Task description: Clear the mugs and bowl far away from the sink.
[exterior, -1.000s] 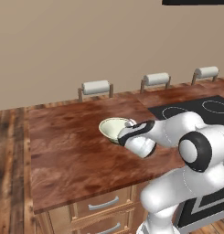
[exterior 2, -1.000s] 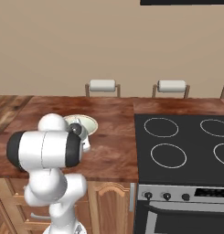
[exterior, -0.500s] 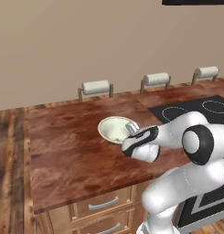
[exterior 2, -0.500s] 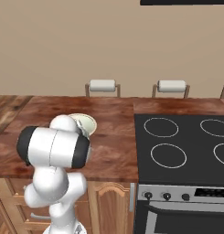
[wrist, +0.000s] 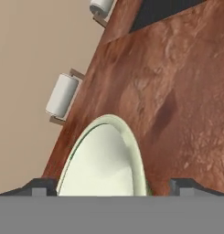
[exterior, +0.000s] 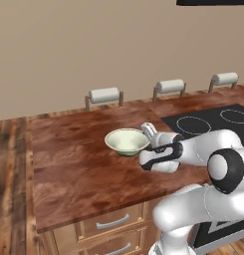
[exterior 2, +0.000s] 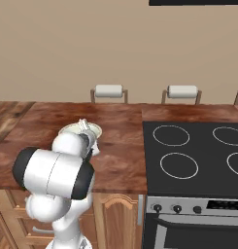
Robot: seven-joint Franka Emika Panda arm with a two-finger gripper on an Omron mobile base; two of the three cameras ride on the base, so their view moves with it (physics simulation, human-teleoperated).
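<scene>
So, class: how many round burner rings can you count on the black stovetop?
4 in the right base view: back left, front left, back right, front right, cut off by the frame edge.

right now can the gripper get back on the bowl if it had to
Probably yes. The gripper sits right at the near rim of the bowl, jaws open with the rim between the fingertips in the hand view. The bowl rests upright on the wooden counter with nothing between them.

In the right base view the arm covers most of the bowl; the hand view's bottom edge cuts its near part
</scene>
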